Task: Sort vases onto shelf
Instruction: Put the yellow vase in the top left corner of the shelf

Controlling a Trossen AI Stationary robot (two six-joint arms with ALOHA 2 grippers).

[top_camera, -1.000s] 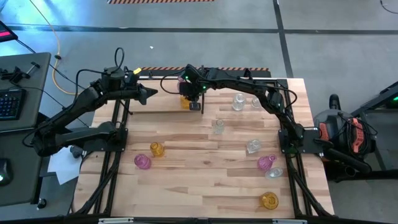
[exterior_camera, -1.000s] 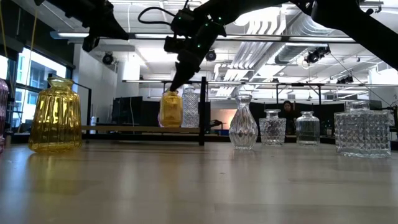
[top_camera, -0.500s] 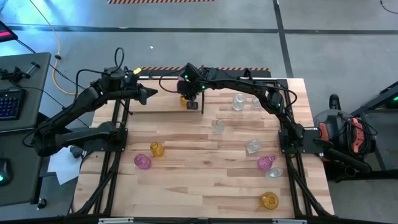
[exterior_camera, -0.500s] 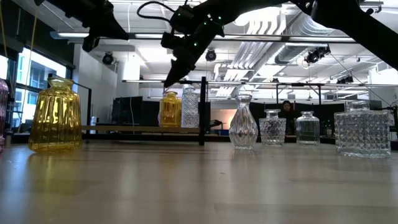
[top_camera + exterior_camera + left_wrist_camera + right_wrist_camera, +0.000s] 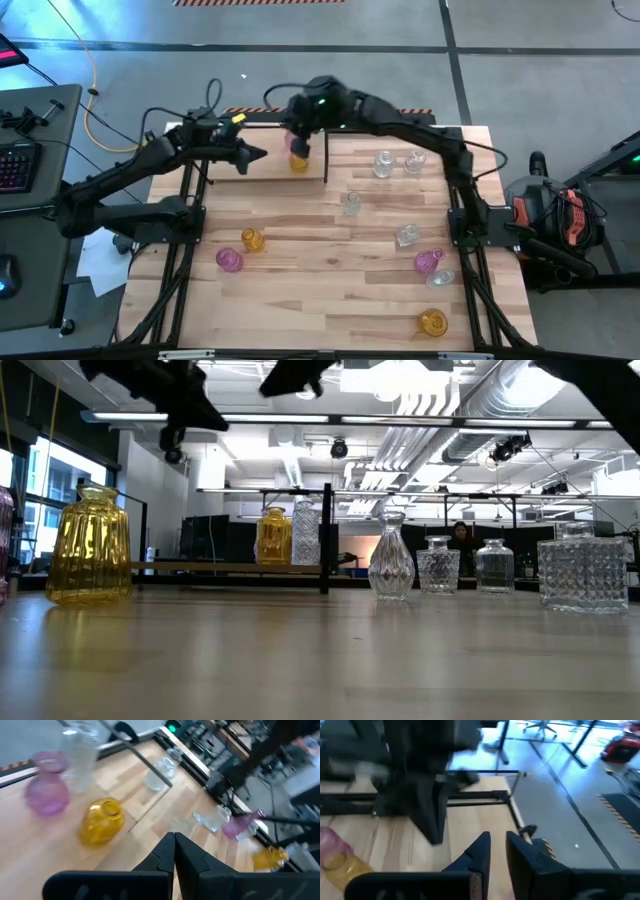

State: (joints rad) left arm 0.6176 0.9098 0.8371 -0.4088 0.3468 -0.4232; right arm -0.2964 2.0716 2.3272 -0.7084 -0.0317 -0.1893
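Note:
The shelf (image 5: 268, 170) stands at the table's far edge, left of centre. On its board an amber vase (image 5: 298, 161) (image 5: 274, 537), a pink vase (image 5: 47, 797) and a clear vase (image 5: 305, 532) stand upright beside the black divider (image 5: 327, 540). My right gripper (image 5: 297, 127) (image 5: 496, 845) hangs above these vases, open and touching nothing. My left gripper (image 5: 262, 155) (image 5: 174, 840) is shut and hovers over the shelf's left part, pointing at the amber vase (image 5: 102, 820). More vases stand loose on the table.
Clear vases stand at the far right (image 5: 384, 163) (image 5: 413, 160), at the middle (image 5: 350, 203) and at the right (image 5: 407, 235). A pink (image 5: 429, 262), a clear (image 5: 440, 278) and an amber vase (image 5: 433, 322) sit near right. An amber (image 5: 251, 240) and a pink vase (image 5: 230, 260) stand left.
My right gripper has risen from the neck of the amber vase on the shelf and drawn up toward the far edge; the vase stays upright on the board. My left gripper has moved right, over the shelf, toward that vase.

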